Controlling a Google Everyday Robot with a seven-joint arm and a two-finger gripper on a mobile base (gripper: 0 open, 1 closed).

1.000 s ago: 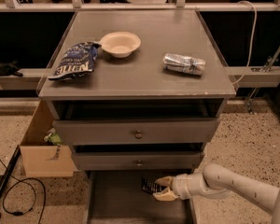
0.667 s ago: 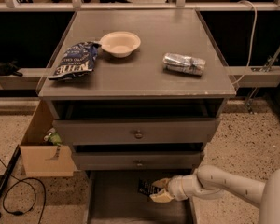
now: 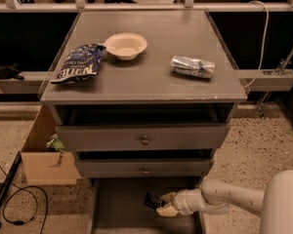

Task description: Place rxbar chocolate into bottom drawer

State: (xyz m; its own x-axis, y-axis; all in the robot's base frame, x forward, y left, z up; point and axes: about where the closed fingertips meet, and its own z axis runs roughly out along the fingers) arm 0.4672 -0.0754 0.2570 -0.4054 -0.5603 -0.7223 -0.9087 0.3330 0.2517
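While the rxbar chocolate point(image 3: 153, 200) hangs in my pincer point(image 3: 162, 204), gripped by its right end with the fingers closed tight on the wrapper, it sits low over the floor of the bottom drawer point(image 3: 121, 213), a little right of the tray's middle.

I see two risks. The bar juts out to the left at a slant, so if I let go from here it may land on an edge and slide instead of lying flat. The front of the middle drawer point(image 3: 144, 167) is also just behind my wrist, and lifting toward it would likely knock me against its lower lip.

My arm comes in from the right, close to the tray's right wall, so there is little slack on that side. The left half of the tray floor shows bare, as does the near part, and I would back out that way.

Up on the cabinet's surface point(image 3: 156, 28), the blue chip bag point(image 3: 78, 63), bowl point(image 3: 125, 45) and silver foil packet point(image 3: 193, 66) are well apart from all this.
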